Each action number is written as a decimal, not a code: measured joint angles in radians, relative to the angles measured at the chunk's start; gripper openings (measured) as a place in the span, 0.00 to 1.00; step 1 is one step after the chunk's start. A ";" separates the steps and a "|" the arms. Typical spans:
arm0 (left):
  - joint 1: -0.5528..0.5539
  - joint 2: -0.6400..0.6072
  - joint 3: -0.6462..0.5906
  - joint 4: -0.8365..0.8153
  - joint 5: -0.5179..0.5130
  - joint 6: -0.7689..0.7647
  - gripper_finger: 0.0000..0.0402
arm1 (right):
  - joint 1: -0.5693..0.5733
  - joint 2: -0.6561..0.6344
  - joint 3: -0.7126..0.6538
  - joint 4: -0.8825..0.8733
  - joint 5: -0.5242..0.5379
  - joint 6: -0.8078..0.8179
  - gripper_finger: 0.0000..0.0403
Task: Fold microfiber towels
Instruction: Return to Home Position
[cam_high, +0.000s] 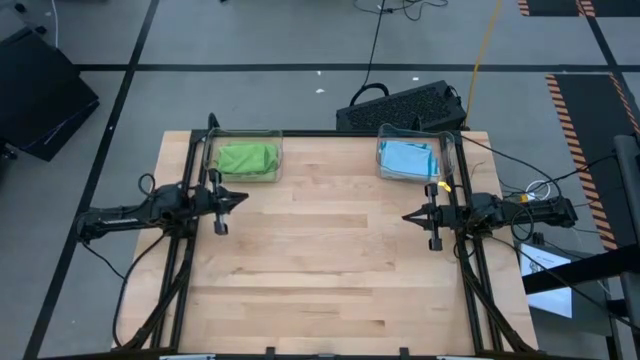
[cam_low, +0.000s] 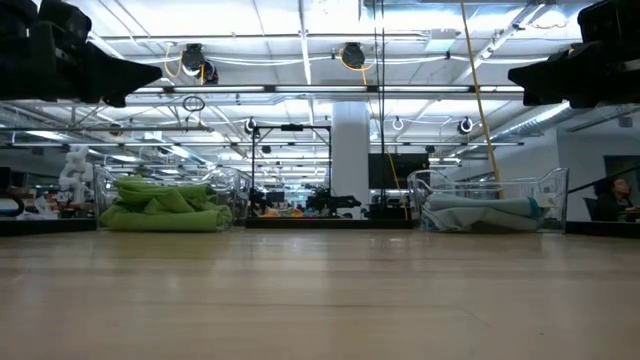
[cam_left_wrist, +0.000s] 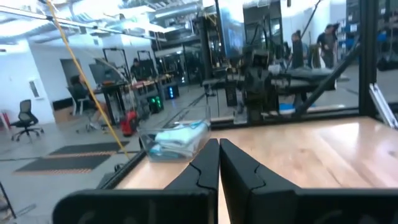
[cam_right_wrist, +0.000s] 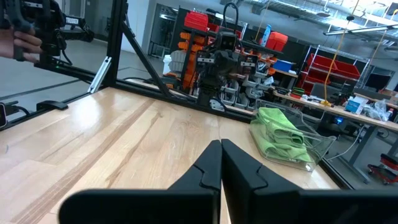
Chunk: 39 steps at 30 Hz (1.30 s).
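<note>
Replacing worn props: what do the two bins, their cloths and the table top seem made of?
The left bin and right bin look like clear, glossy hard plastic: contents show through their walls. The green cloths and blue cloths look like soft matte fabric, probably microfiber, slumping in folds. The table top looks like pale, smooth wood: joined strips with grain.

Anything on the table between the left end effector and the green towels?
Nothing visible. The left end effector, shut, hangs near the clear bin holding the green towels. The table between them is bare wood; only the bin's own wall encloses the towels.
</note>
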<state>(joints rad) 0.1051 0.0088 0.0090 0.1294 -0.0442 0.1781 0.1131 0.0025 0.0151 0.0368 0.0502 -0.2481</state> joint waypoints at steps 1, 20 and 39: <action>0.000 0.000 0.000 0.006 0.001 -0.006 0.04 | 0.000 0.000 0.000 0.000 0.000 0.000 0.00; -0.078 0.101 0.002 -0.118 0.032 -0.033 0.00 | 0.000 0.003 0.000 0.001 0.001 0.000 0.00; -0.108 0.076 0.001 -0.090 -0.014 0.012 0.00 | 0.000 0.003 0.000 0.003 0.001 0.000 0.00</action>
<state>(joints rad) -0.0025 0.0852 0.0097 0.0397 -0.0582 0.1904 0.1131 0.0051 0.0147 0.0395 0.0509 -0.2481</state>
